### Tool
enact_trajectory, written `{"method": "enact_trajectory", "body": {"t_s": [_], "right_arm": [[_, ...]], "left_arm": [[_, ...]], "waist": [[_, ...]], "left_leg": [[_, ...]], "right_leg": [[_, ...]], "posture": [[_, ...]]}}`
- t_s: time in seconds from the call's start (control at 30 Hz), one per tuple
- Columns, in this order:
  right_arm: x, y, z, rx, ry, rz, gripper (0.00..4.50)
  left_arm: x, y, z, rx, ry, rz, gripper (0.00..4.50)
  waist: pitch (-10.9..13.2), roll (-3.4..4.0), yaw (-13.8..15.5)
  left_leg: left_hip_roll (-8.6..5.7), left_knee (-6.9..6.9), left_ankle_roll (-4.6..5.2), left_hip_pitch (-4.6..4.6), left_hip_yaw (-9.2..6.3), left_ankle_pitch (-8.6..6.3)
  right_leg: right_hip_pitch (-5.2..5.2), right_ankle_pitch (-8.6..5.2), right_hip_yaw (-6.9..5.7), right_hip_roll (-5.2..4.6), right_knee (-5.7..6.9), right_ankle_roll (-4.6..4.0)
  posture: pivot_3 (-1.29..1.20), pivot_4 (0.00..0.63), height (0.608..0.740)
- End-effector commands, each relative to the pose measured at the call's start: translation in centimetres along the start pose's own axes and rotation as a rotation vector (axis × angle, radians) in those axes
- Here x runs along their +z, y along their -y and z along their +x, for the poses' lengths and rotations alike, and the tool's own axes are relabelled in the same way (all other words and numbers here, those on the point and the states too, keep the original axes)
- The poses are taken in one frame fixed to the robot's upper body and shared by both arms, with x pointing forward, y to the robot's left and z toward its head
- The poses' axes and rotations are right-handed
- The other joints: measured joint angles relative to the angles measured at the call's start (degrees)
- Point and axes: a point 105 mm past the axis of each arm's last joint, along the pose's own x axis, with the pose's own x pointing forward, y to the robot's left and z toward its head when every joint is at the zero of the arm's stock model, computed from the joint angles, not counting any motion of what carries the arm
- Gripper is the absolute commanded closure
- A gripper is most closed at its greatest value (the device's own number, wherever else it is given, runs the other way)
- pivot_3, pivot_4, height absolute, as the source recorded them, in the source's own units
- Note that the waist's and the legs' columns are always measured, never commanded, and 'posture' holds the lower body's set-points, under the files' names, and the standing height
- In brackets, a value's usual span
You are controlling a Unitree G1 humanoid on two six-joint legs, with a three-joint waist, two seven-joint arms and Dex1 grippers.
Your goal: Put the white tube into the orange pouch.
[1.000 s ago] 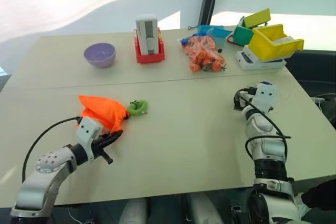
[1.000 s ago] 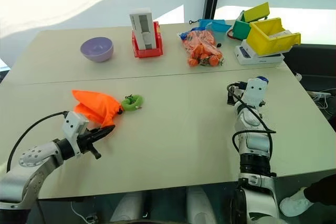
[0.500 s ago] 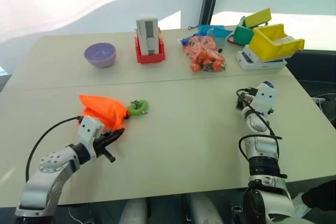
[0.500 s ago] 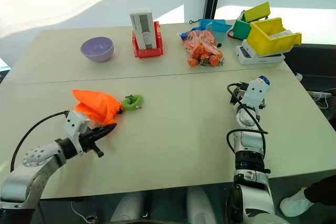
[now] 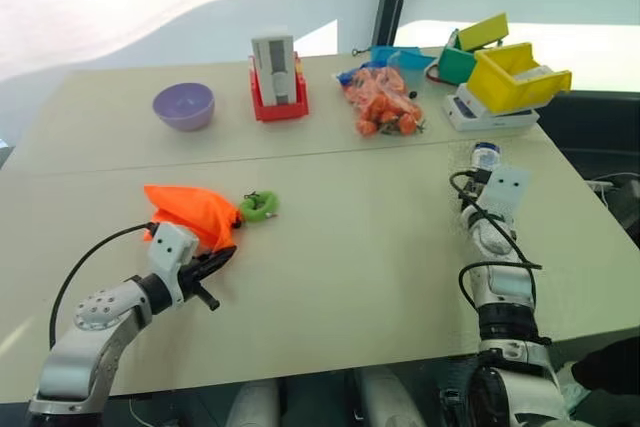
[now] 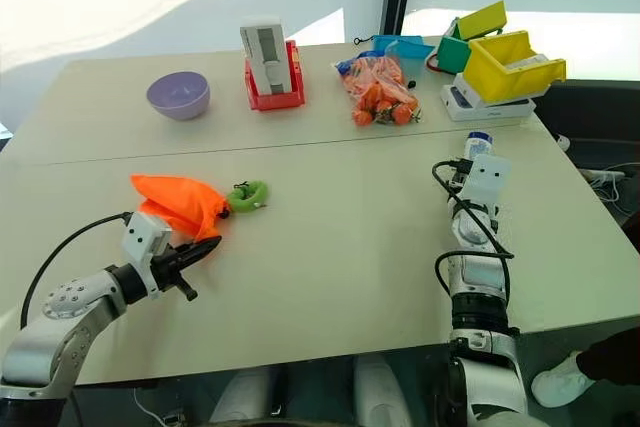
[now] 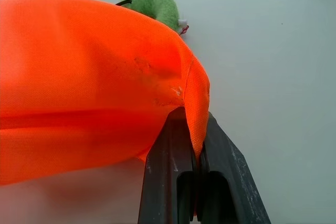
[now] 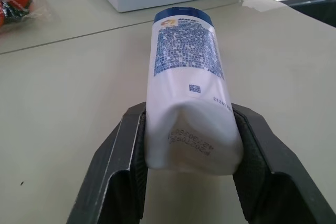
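right wrist view shows the right gripper (image 8: 189, 145) pinching the white tube (image 8: 186, 82); the left gripper (image 7: 195, 145) pinches the orange pouch (image 7: 79, 72).

Support surface: a beige table (image 5: 330, 237) made of two tops butted together, with a seam running across it from left to right.

Far section, left to right: a purple bowl (image 5: 183, 105); a red tray (image 5: 277, 99) holding an upright white-grey box (image 5: 273, 65); a clear bag of tomatoes (image 5: 383, 105); a blue item (image 5: 400, 55) just behind the bag; a white phone box (image 5: 492, 115) with yellow bins (image 5: 512, 75) stacked on it and a green bin (image 5: 462, 59) beside them.

Near section, left side: an orange pouch (image 5: 188, 211) lies on the surface. Its cord ends in a green ring (image 5: 259, 208), which rests on the table just beside the pouch.
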Motion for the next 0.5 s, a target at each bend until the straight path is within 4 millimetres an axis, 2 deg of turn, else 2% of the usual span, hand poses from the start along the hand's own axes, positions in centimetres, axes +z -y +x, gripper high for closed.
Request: {"method": "enact_trajectory", "body": {"t_s": [0.03, 0.13, 0.23, 0.27, 0.37, 0.5], "right_arm": [[4.6, -6.2, -2.8, 0.458, 0.204, -0.045, 2.68], [4.4, -10.1, -7.1, 0.858, 0.205, -0.115, 2.68], [3.4, -13.1, -11.8, 1.218, 0.133, -0.174, 2.68], [3.3, -13.6, -12.7, 1.291, 0.116, -0.176, 2.68], [2.8, -15.3, -14.9, 1.467, 0.074, -0.218, 2.68], [3.2, -17.5, -16.0, 1.581, 0.078, -0.215, 2.68]], "left_arm": [[1.1, -1.0, -0.8, 0.036, 0.044, 0.006, 4.5], [1.8, -1.4, -1.2, 0.035, 0.069, -0.021, 4.5], [3.1, -1.3, -1.5, 0.005, 0.111, -0.063, 4.5], [3.5, -1.3, -1.6, -0.002, 0.122, -0.074, 4.5], [4.3, -1.1, -1.9, -0.016, 0.133, -0.097, 4.5], [4.3, -0.7, -2.2, -0.033, 0.109, -0.098, 4.5]], "waist": [[0.0, 0.0, -0.17], [0.0, 0.0, -0.19], [0.02, -0.04, 0.05], [0.04, -0.07, 0.13], [0.07, -0.16, 0.14], [0.08, -0.19, 0.02]], "left_leg": [[0.0, -0.01, 0.01, 0.01, 0.0, -0.01], [0.19, -0.01, 0.08, 0.05, -0.02, -0.04], [0.28, -0.02, 0.08, 0.05, -0.06, -0.05], [0.35, 0.0, 0.08, 0.04, -0.07, -0.05], [0.33, 0.13, 0.08, 0.03, -0.07, -0.05], [0.31, 0.17, 0.08, 0.04, -0.05, -0.05]], "right_leg": [[0.0, 0.0, 0.01, 0.01, 0.0, 0.01], [-0.01, 0.0, 0.04, 0.12, 0.0, 0.02], [0.0, 0.0, -0.01, 0.15, 0.0, 0.01], [0.02, -0.01, -0.02, 0.14, -0.01, 0.01], [0.08, 0.0, -0.03, 0.09, -0.02, 0.01], [0.09, -0.01, 0.01, 0.08, -0.03, -0.01]], "posture": [[0.0, 0.15, 0.74], [0.0, 0.15, 0.74], [0.0, 0.15, 0.74], [0.0, 0.15, 0.74], [0.0, 0.15, 0.74], [0.0, 0.15, 0.74]]}}
